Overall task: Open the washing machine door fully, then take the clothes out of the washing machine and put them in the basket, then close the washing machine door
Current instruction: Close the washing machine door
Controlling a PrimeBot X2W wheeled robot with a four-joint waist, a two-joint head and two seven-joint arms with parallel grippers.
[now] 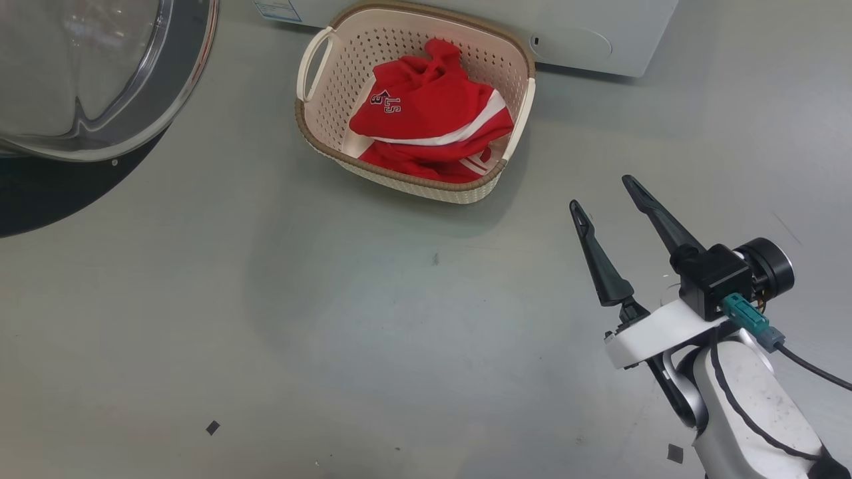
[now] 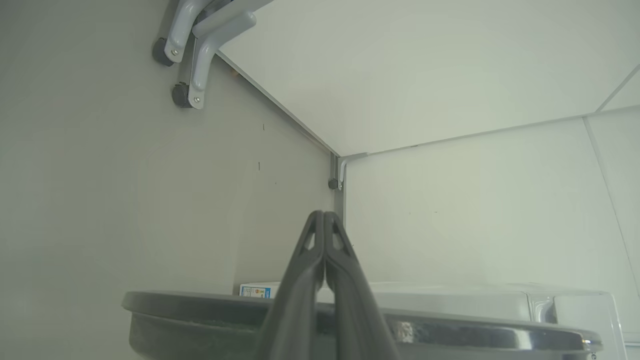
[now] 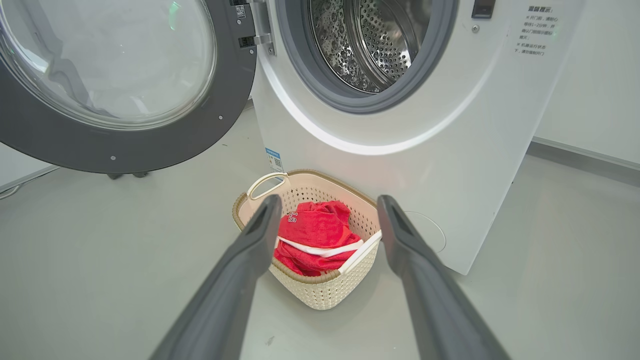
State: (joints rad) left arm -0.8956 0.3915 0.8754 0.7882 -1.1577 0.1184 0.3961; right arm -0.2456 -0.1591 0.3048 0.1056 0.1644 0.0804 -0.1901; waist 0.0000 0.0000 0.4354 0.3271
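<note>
Count as we see it: one washing machine [image 3: 400,165], one washing machine door [image 3: 30,135], one basket [image 3: 320,295], two grippers. The door stands swung open on its hinge, left of the opening in the right wrist view, with the perforated drum [image 3: 380,45] and grey gasket [image 3: 300,65] exposed. The basket sits on the floor [image 1: 333,299] tight to the machine's front, below the opening, with two loop handles [image 1: 309,63], one at each end. The clothes [image 3: 315,230] lie in the basket as one red heap with white stripes and one patch of lettering on top; we can't split the heap into a piece count. The right gripper [image 1: 602,191] has its two fingers spread wide with nothing between them, over bare floor, pointed at the basket but apart from it. The left gripper [image 2: 324,214] has both fingers pressed together, gripping nothing. The door's dark rim runs across just behind them in the left wrist view — contact or not, we can't tell.
</note>
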